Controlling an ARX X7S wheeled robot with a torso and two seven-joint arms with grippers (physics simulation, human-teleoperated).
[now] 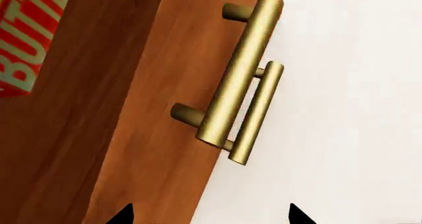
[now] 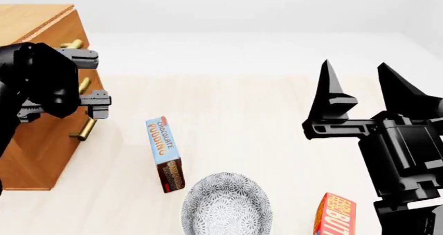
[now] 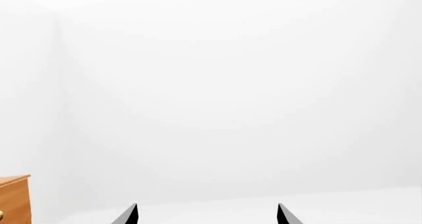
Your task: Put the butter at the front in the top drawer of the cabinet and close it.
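Pale tabletop (image 2: 277, 115) carried the cabinet (image 2: 35, 141) at far left, where my left gripper (image 2: 86, 82) stood spread wide before the brass handles (image 2: 84, 128), touching neither. My right gripper (image 2: 356, 90) hung wide and empty above the butter (image 2: 335, 217) beside the patterned bowl (image 2: 225, 204) and pudding box (image 2: 165, 152). Only the left wrist view showed the closed drawers up close, with a butter carton (image 1: 29, 36) at the picture's edge.

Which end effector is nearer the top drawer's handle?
Left. The left end effector is right in front of the top drawer's handle on the cabinet; the right end effector is raised far across the table.
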